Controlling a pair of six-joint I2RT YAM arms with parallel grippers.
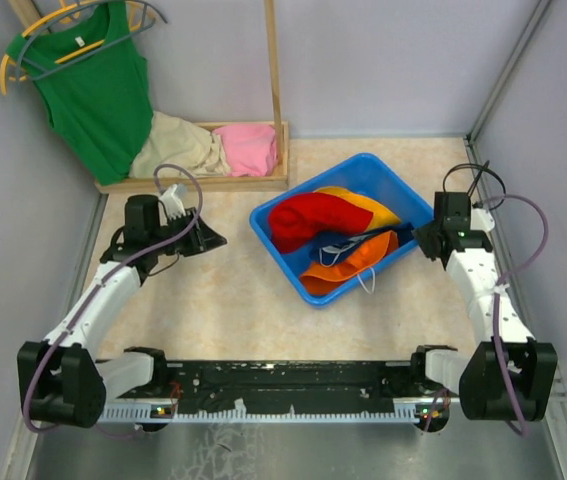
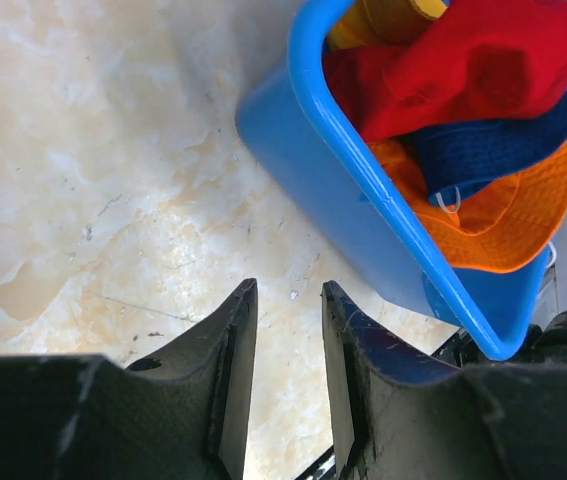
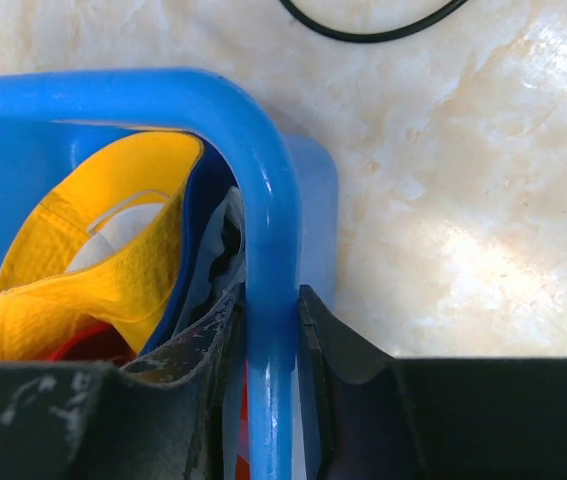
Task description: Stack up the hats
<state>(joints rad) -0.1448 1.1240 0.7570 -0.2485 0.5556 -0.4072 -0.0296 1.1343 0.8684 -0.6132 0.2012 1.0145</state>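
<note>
Several hats lie heaped in a blue bin (image 1: 310, 182): a red hat (image 1: 313, 218) on top, a yellow-orange hat (image 1: 368, 205) behind it, a navy hat (image 1: 358, 240) and a bright orange hat (image 1: 348, 268) at the near side. My right gripper (image 1: 421, 235) is at the bin's right corner. In the right wrist view the right gripper (image 3: 271, 300) is shut on the bin's rim (image 3: 263, 170), one finger inside beside the yellow-orange hat (image 3: 93, 250). My left gripper (image 2: 288, 300) is open over bare table, left of the bin (image 2: 363, 210), apart from it.
At the back left stands a wooden rack (image 1: 273, 90) with a green tank top (image 1: 98, 90) on a hanger. Beige (image 1: 173, 145) and pink (image 1: 246, 148) folded clothes lie on its base. A black cable (image 3: 373, 30) lies on the table beyond the bin. Walls close in both sides.
</note>
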